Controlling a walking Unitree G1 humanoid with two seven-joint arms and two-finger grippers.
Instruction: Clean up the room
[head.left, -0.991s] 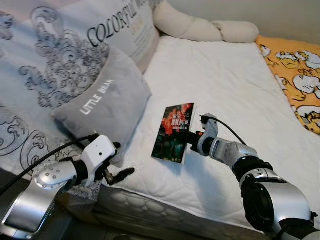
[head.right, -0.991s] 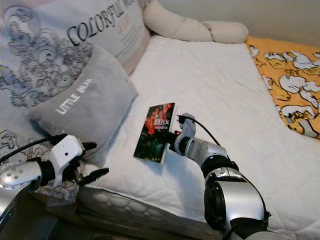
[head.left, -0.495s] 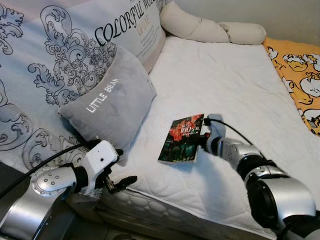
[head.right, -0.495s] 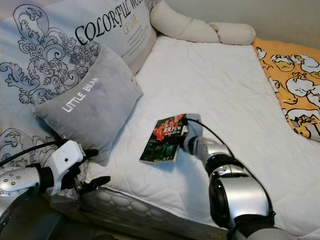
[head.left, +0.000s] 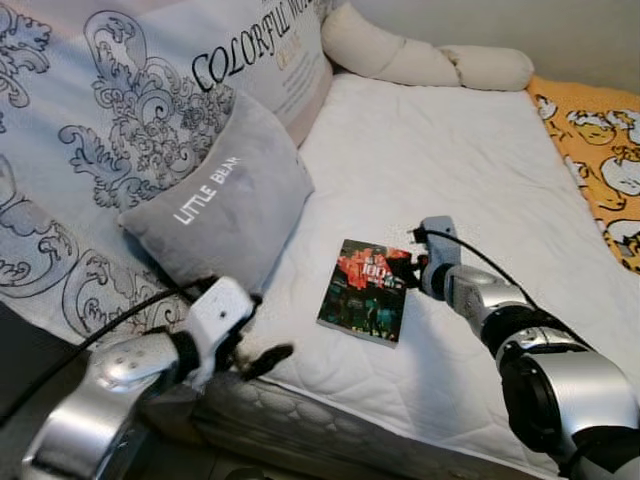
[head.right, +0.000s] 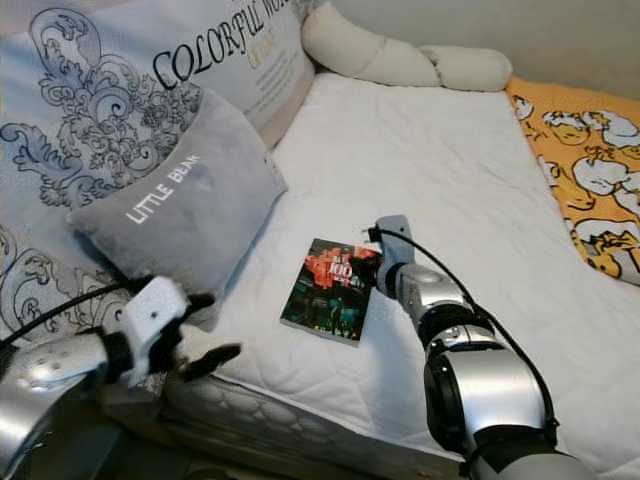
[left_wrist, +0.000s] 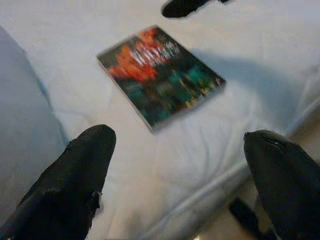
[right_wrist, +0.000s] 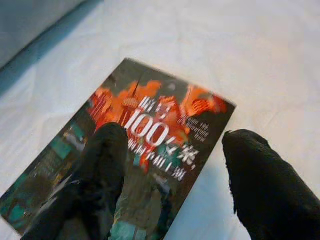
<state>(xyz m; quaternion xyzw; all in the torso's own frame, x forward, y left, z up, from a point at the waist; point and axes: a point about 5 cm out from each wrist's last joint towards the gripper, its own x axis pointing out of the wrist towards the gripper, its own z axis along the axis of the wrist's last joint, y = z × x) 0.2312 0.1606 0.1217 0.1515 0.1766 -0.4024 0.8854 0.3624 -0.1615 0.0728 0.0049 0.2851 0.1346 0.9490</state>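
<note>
Lying flat on the white bed (head.left: 470, 170) near the grey pillow (head.left: 225, 210), the book (head.left: 366, 289) waits beside the right hand (head.left: 412, 270), fingers parted and empty, which has just let go of it; left hand (head.left: 262, 357) open, moving toward the book.

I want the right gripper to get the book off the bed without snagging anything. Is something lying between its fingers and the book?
Nothing visible does. The right gripper is open right at the book, which lies flat on the white mattress. The grey "LITTLE BEAR" cushion sits apart to the book's left. The left gripper hangs open at the bed's edge.
</note>
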